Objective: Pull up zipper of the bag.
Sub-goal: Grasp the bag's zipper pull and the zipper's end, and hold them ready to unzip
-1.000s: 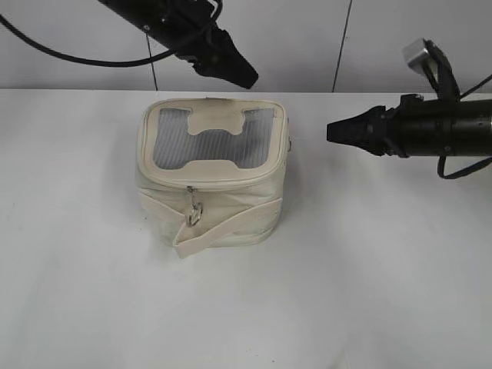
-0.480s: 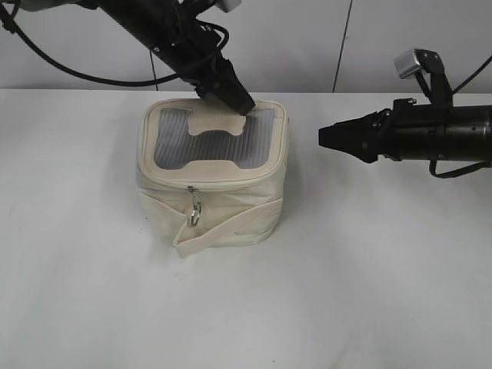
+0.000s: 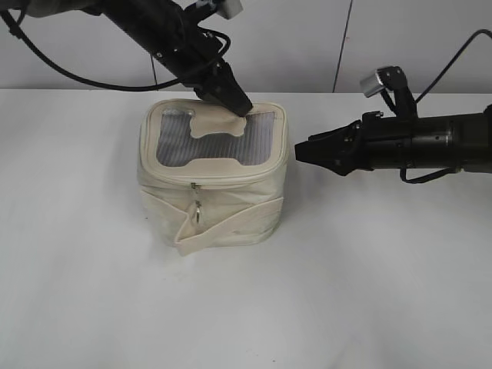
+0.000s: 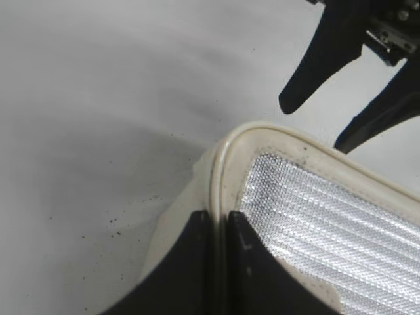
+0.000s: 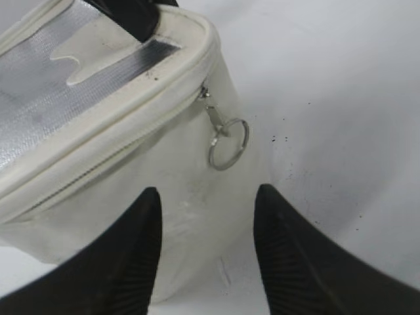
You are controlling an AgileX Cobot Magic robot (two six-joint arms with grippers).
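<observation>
Table (image 3: 92,307): white and plain; I see it run from the near edge back to a pale wall.

Strap (image 3: 223,228): wide cream band slanting across the near face of the bag, its loose end hanging down at the near left.

Bag (image 3: 231,204): small boxy cream bag standing upright left of centre on the table. Grey see-through top panel with a cream patch.

Zipper (image 3: 231,179): thin cream line following the edge of the top panel. One silver ring pull (image 3: 197,214) hangs down the near face. A second ring pull (image 5: 228,144) hangs on the bag's right side, seen clearly from my right wrist camera.

Right gripper (image 3: 301,151): reaches in level from the right, tips just beside the bag's right side, not touching as far as I can tell. Jaws spread apart, nothing between them. In the right wrist view the two fingers (image 5: 125,262) frame the side wall, the second ring above the gap.

Left gripper (image 3: 240,108): comes down at a slant from the far left, tip gripping the far rim of the bag's top. Jaws closed together, pads meeting with only a thin seam (image 4: 220,262) of the rim pinched between them.
</observation>
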